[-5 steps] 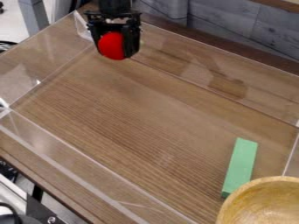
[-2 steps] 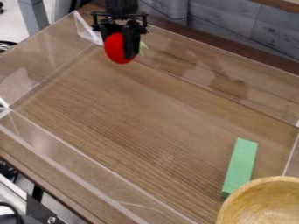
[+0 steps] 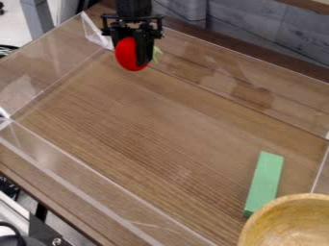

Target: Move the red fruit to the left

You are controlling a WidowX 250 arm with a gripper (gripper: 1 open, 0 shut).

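The red fruit (image 3: 130, 56), a small bright red rounded toy, is at the far left-centre of the wooden tabletop (image 3: 167, 135), near the back clear wall. My black gripper (image 3: 133, 59) comes down over it from above. One finger presses each side of the fruit, so the gripper is shut on it. The fruit's stem shows beside the gripper's right finger. I cannot tell whether the fruit still rests on the wood.
A flat green rectangular block (image 3: 265, 183) lies near the front right. A tan wooden bowl (image 3: 291, 223) fills the front right corner. Clear plastic walls (image 3: 38, 82) enclose the tabletop on all sides.
The fingers, already shut on the fruit a second ago, are still against its sides. Fruit and gripper have shifted slightly to the right.
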